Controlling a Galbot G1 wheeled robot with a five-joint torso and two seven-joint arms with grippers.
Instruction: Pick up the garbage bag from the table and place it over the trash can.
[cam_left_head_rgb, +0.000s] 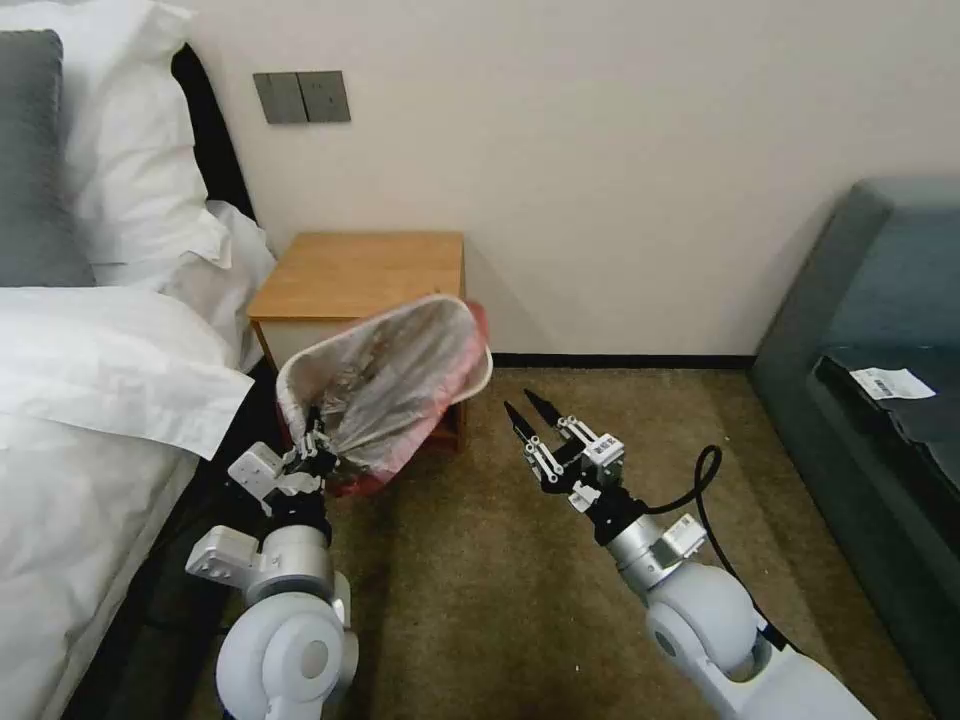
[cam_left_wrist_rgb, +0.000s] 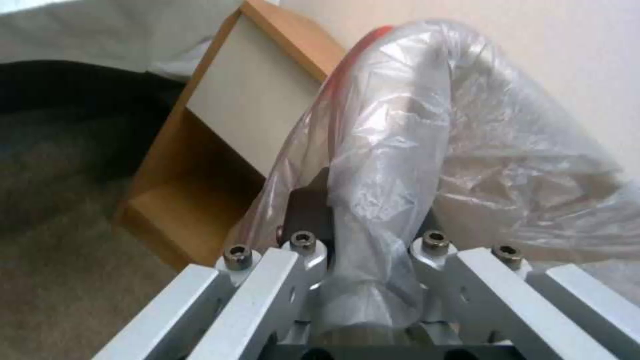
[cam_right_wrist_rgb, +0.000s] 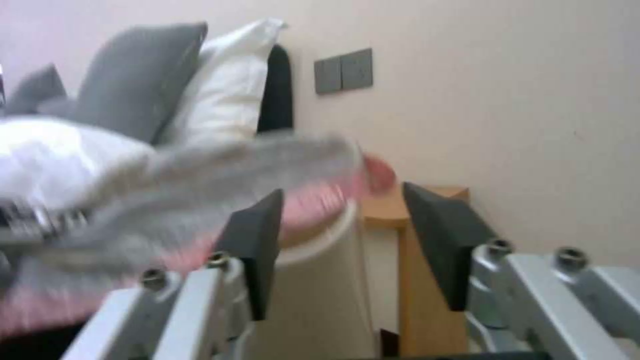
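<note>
Over rounded bin (cam_left_head_rgb: 470, 385), crinkly translucent bag (cam_left_head_rgb: 400, 390)

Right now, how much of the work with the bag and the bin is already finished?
Done: the garbage bag is off the table and lines the trash can, its red edge over the far rim. In hand: the left gripper is shut on the near rim through the bag, holding the can tilted in front of the table. The right gripper is open, apart to the right. Left: pulling the bag's edge over the bare right rim, then letting go and setting the can upright.

Clear garbage bag (cam_left_head_rgb: 400, 385) with red edges, cream-white trash can (cam_left_head_rgb: 480, 375), light-brown table (cam_left_head_rgb: 360, 272) with white drawer front
</note>
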